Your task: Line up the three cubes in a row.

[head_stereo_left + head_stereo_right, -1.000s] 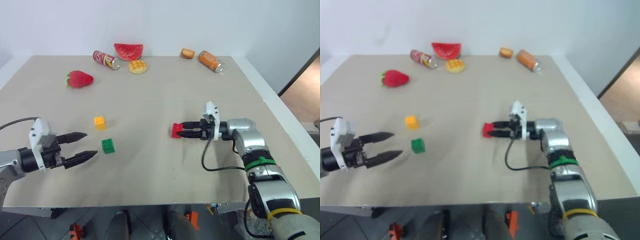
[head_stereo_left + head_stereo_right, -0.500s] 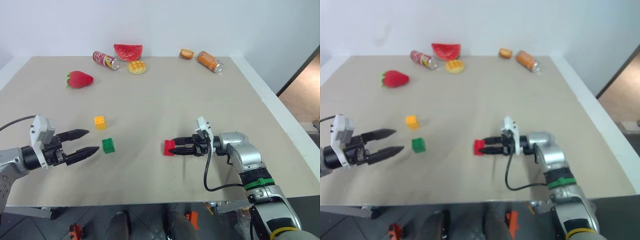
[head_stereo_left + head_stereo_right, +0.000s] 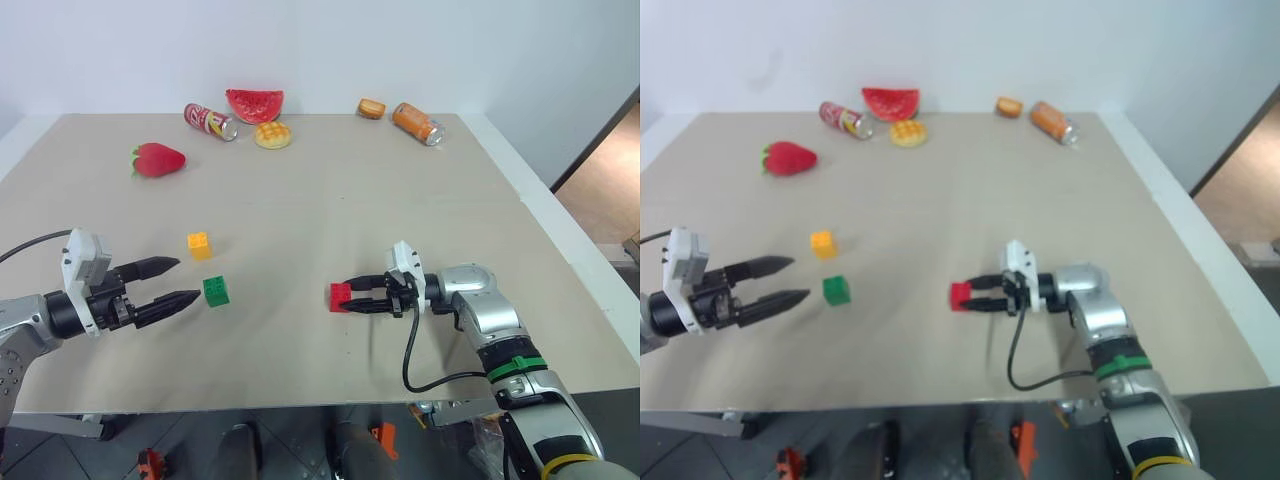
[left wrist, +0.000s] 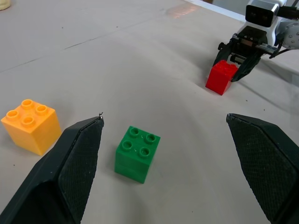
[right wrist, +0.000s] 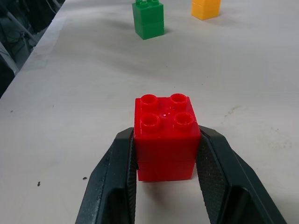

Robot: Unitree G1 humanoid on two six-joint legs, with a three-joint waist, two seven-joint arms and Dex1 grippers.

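Head views: we find the right gripper [image 3: 352, 299] with its jaws closed on the red cube [image 3: 340, 296], low over the desk [image 3: 330, 200] toward its near edge, right of centre. The green cube [image 3: 216, 291] and the yellow-orange cube [image 3: 199, 245] sit left of centre, near each other but apart, the yellow-orange one farther from the near edge. The left gripper [image 3: 168, 282] hovers just beside the green cube with its jaws wide and nothing between them. We judge the step in hand to be the placing of the red cube, now standing still on the desk; none of the three is yet in a row.

Left wrist view: both fingers [image 4: 70, 168] stand well apart, the green cube [image 4: 137, 153] ahead of them and untouched.

Right wrist view: the red cube [image 5: 165, 135] is clamped on two opposite sides, studs up, upright. The next move, in our judgement, calls for releasing it squarely.

Surface and room: a plain beige desk against a white wall. Along the far edge lie a strawberry [image 3: 158, 159], a red can [image 3: 210, 120], a watermelon slice [image 3: 254, 103], a waffle toy [image 3: 273, 134], a small bun [image 3: 374, 108] and an orange can [image 3: 418, 122].
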